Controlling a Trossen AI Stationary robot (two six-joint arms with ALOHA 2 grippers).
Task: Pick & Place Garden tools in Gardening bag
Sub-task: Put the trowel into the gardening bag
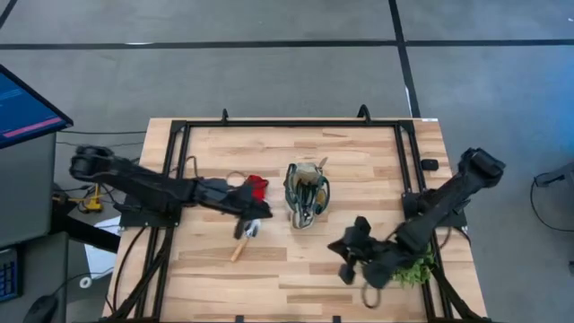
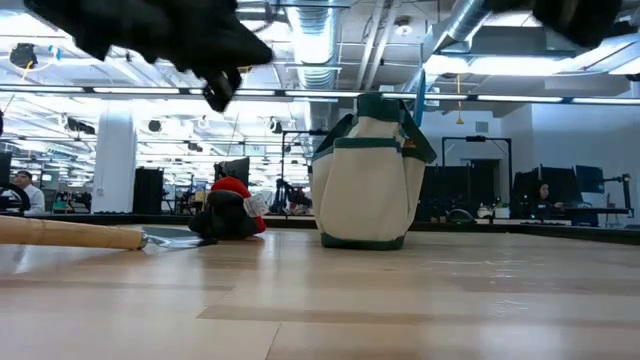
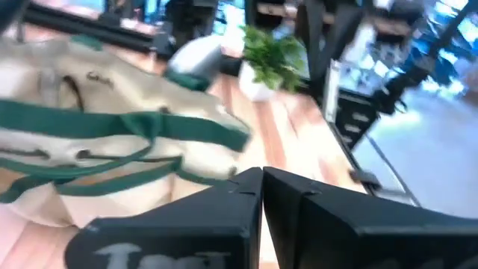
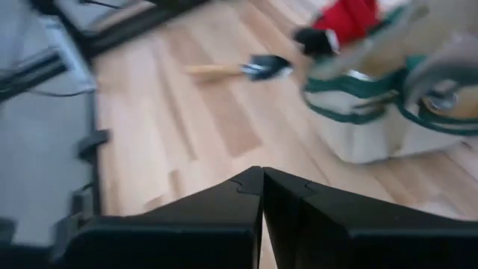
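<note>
- One soft tan fabric gardening bag [image 1: 307, 192] with dark green trim stands upright mid-table, tool handles showing at its open top.
- Wooden-handled trowel [image 1: 243, 240] lies flat left of it; a small red item [image 1: 256, 187] rests nearby.
- Left gripper [image 1: 258, 209] near the bag, fingers together, empty.
- Right gripper [image 1: 346, 260] right of the bag, fingers together, empty.
- Light wood plank tabletop [image 1: 359, 161]; open workshop behind.

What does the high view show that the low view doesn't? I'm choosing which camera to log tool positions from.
Only the high view shows the plant sprig beside the right gripper, plus both arms whole and the bag's open top. Only the low view shows the bag's side wall and people in the room behind. Both show the gardening bag, the red item and a wooden-handled tool.
</note>
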